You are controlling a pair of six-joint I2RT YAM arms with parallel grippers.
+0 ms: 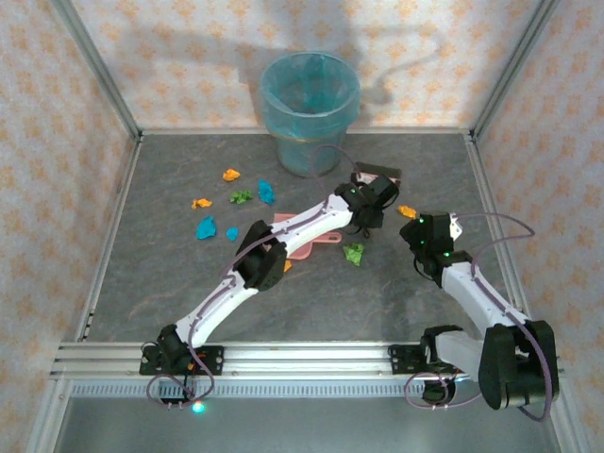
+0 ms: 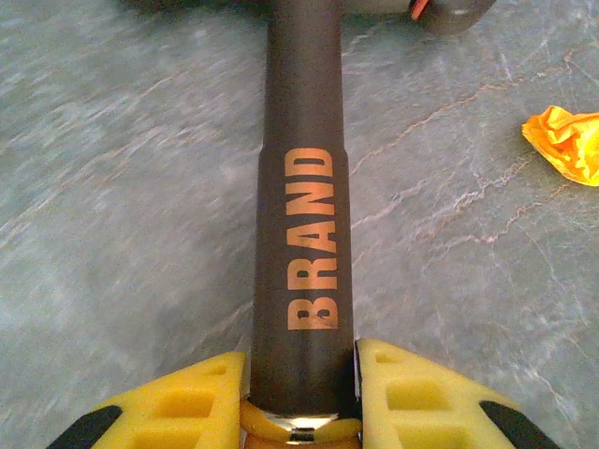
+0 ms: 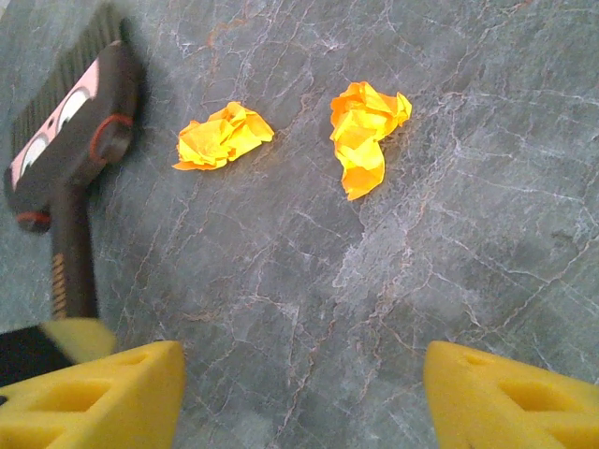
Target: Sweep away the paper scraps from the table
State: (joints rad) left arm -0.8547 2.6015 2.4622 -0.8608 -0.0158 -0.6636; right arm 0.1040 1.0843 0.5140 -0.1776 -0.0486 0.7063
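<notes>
Left gripper (image 2: 301, 367): yellow fingers (image 2: 412, 393) clamped on the brush (image 2: 299, 187) handle, one on each side. The dark shaft with orange "BRAND" lettering runs straight away from the wrist, low over the table (image 2: 122, 187). One orange scrap (image 2: 566, 142) lies right of the shaft, apart from it.

Right gripper (image 3: 299, 374): jaws roughly half spread, nothing between them, bare marble-grey surface underneath. Two crumpled orange bits (image 3: 223, 137) lie ahead of it, side by side, close but not touching. The brush head (image 3: 65, 103), dark with a pink patch, sits just left of them.

Top view: the two grippers are near each other right of centre, orange paper between them. The left arm runs diagonally over the pink dustpan (image 1: 304, 247), which lies flat and is partly hidden by the arm. A green scrap (image 1: 354, 252) sits just right of the dustpan, and a small orange one is at the arm's elbow. The other paper scraps (image 1: 206, 227) are all on the table left of the arm: two orange, one green, three blue/cyan, loosely scattered. The blue-lined bin (image 1: 310, 104) stands upright at the far edge, middle.
</notes>
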